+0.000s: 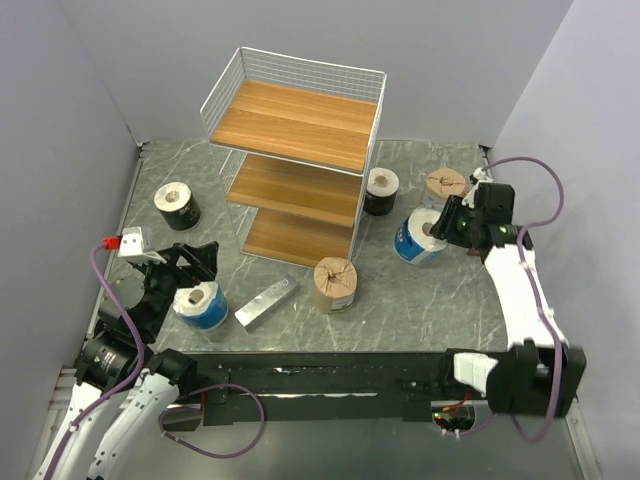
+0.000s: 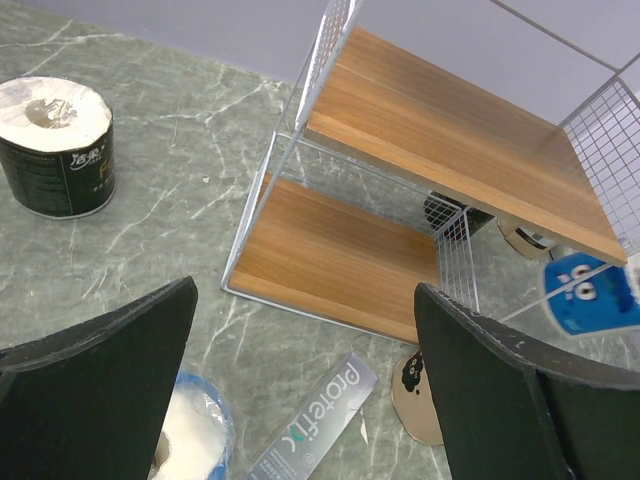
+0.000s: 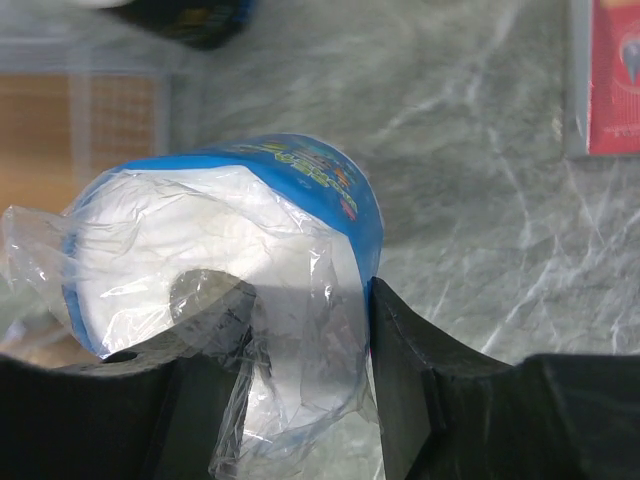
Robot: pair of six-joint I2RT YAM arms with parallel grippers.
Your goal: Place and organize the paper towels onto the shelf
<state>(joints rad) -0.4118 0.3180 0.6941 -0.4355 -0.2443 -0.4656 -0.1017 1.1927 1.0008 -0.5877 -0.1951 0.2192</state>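
The shelf (image 1: 300, 125) stands at the back centre, its wooden boards bare. My right gripper (image 1: 440, 225) is shut on a blue-wrapped paper towel roll (image 1: 422, 238) just right of the shelf. In the right wrist view one finger (image 3: 200, 330) is inside the core of that roll (image 3: 230, 230) and the other presses its outer wrap. My left gripper (image 1: 190, 270) hangs open above the second blue roll (image 1: 200, 305), holding nothing. Black rolls stand at the left (image 1: 177, 205) and by the shelf's right side (image 1: 381, 190). Brown rolls stand in front (image 1: 335, 284) and at the back right (image 1: 446, 186).
A flat silver bar (image 1: 266, 301) lies between the left blue roll and the front brown roll; the left wrist view shows the bar (image 2: 315, 425) between my open fingers. A red box (image 3: 612, 75) lies on the table beyond the held roll. Grey walls close in on both sides.
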